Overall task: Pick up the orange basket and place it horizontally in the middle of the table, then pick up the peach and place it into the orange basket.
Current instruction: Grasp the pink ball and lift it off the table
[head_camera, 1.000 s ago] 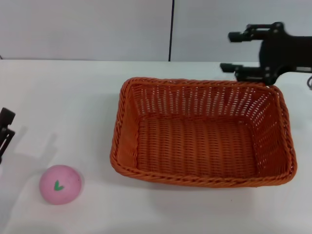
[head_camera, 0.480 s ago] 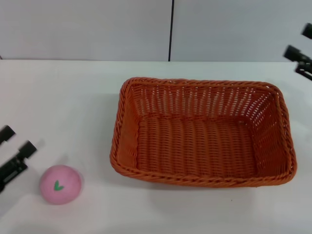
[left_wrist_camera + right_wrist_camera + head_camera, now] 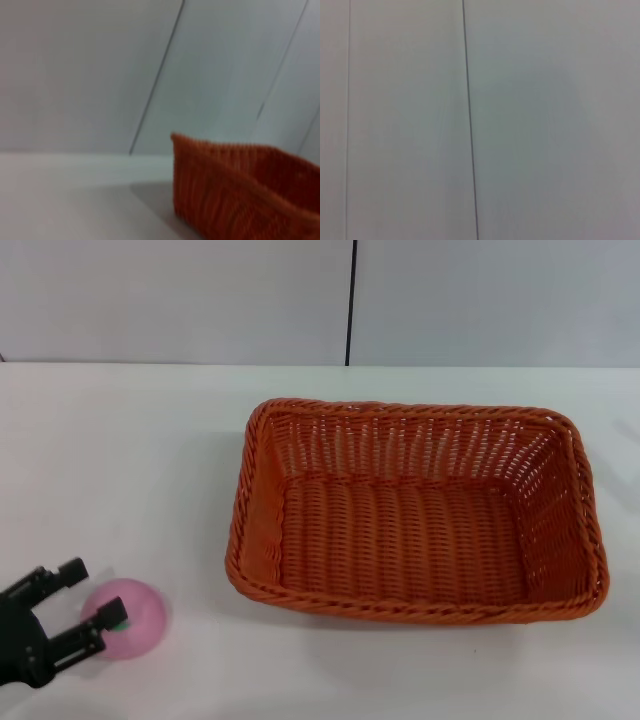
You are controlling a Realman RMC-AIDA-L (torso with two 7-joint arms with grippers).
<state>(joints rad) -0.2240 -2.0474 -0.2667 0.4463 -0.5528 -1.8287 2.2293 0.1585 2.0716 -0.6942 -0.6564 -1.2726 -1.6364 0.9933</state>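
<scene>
The orange basket [image 3: 415, 510] lies lengthwise across the middle-right of the white table [image 3: 130, 450], open side up and empty. Its woven side [image 3: 240, 192] also fills the corner of the left wrist view. The pink peach [image 3: 135, 618] rests on the table near the front left corner. My left gripper [image 3: 88, 600] is open right at the peach, one black finger over its left part and the other just off its upper left edge, partly covering it. My right gripper is out of view; its wrist camera faces only a grey wall.
A grey panelled wall [image 3: 200, 300] with a dark vertical seam [image 3: 351, 300] runs behind the table's far edge. Bare tabletop lies between the peach and the basket.
My left gripper has come in from the left edge toward the peach and now has one finger over it. My right gripper lifted away from the basket's far right corner and left the view.
</scene>
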